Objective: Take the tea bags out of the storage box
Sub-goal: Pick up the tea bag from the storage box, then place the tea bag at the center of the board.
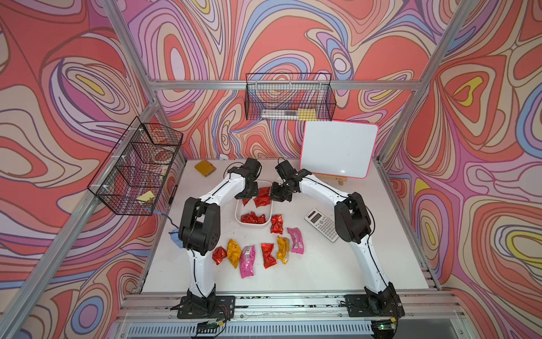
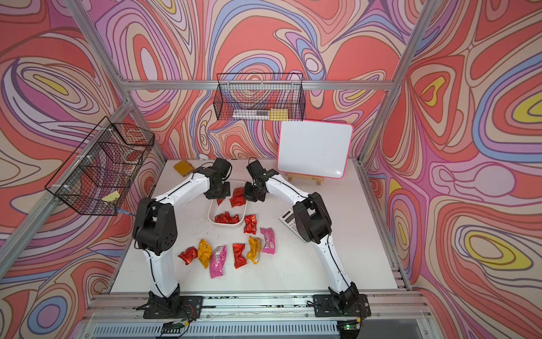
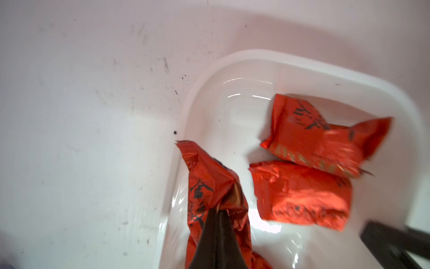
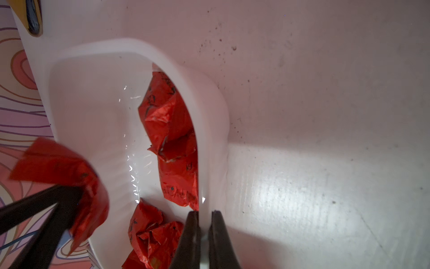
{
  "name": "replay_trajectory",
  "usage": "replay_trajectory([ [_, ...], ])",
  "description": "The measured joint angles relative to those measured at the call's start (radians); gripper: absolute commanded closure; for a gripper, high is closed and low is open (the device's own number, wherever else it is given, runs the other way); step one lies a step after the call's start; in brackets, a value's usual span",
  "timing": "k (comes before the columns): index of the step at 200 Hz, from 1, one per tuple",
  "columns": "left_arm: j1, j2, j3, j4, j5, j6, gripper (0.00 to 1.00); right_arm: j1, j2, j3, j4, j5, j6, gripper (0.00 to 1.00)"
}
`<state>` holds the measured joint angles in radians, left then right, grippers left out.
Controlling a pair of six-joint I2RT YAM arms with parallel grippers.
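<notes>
At mid counter (image 1: 322, 264) w/ the storage box (image 1: 253, 225): our left end effector (image 3: 218, 210) is clamped on a red tea bag (image 3: 209, 186) lifted above it, and our right end effector (image 4: 204, 213) is pinched closed on the box rim. 7 other tea bags (image 1: 268, 255) lie on the counter nearer our bases.

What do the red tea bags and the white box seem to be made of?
The tea bags look like metallic foil, shiny: sharp crinkles and bright glints. The box is probably smooth glossy plastic: soft light streaks on its rounded white wall.
</notes>
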<state>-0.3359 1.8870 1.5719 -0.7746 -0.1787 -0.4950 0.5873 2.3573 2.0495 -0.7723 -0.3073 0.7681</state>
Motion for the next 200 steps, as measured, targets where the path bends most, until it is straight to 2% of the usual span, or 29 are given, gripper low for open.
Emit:
replay_trajectory([
  [29,0.006,-0.236,-0.142,0.011,0.011,-0.018,1.00,-0.003,0.000,0.000,-0.001,0.000,-0.010,0.95],
  [59,0.053,-0.404,-0.350,0.017,0.038,-0.032,1.00,-0.004,0.000,0.000,-0.001,0.000,-0.023,0.96],
  [89,0.111,-0.497,-0.564,0.012,0.075,-0.046,1.00,-0.005,0.000,0.000,-0.001,0.000,-0.034,0.96],
  [121,0.140,-0.518,-0.700,0.031,0.103,-0.047,1.00,-0.005,0.000,0.000,-0.001,0.000,-0.045,0.96],
  [130,0.148,-0.513,-0.722,0.042,0.106,-0.046,0.95,-0.005,0.000,0.000,-0.001,0.000,-0.047,0.96],
  [159,0.159,-0.479,-0.743,0.064,0.117,-0.035,0.68,-0.005,0.000,0.000,-0.002,0.000,-0.053,0.96],
  [175,0.159,-0.486,-0.741,0.072,0.124,-0.032,0.61,-0.005,0.000,0.000,-0.002,0.001,-0.053,0.96],
  [200,0.159,-0.519,-0.692,0.057,0.139,-0.029,0.57,-0.005,0.000,0.000,-0.002,0.001,-0.054,0.96],
])
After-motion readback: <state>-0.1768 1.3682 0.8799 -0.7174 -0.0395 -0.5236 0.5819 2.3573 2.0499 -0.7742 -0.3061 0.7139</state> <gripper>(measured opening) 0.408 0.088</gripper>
